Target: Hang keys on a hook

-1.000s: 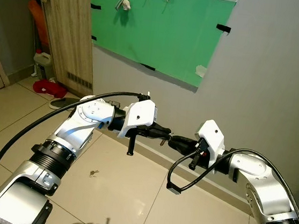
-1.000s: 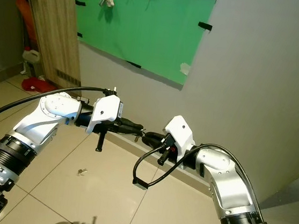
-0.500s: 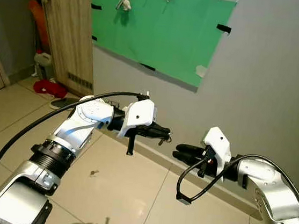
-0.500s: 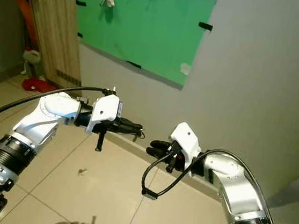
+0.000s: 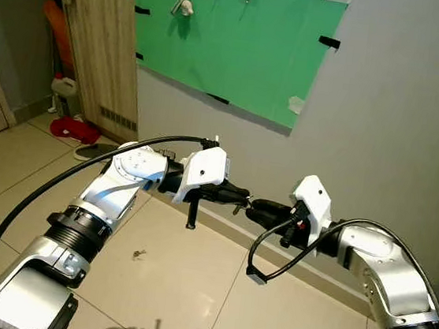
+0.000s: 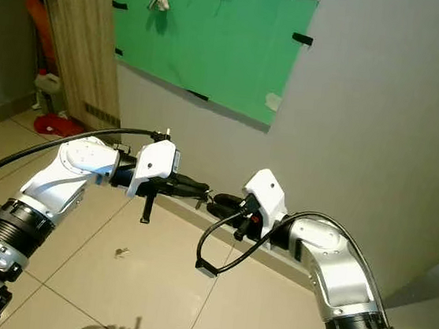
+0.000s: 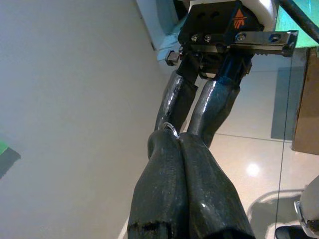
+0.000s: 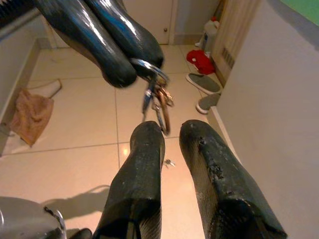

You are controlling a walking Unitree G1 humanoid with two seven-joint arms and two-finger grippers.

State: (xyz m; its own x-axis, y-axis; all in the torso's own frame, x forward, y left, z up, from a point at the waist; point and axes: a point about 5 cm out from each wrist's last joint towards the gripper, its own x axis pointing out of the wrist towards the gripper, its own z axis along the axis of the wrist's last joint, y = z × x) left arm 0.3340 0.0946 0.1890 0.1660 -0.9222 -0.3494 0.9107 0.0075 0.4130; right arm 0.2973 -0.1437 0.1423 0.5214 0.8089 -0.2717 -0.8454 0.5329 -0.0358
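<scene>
Even, soft indoor light fills the head views, which are sharp with no motion blur. A pale sheen lies on the floor tiles (image 5: 189, 288), and a faint robot shadow falls on them at the near edge. The far left corner by the wooden panel (image 5: 99, 40) is dimmer. In the wrist views the close black fingers (image 7: 189, 189) show glossy highlights and look slightly soft, while a bright glare spot sits on the tiles behind.

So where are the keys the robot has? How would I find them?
Look below the green board, where the two silver arms meet over the floor. The left gripper has its jaws shut on a ring, and the keys dangle from it, right before the open right gripper. Another bunch already hangs on the board.
</scene>
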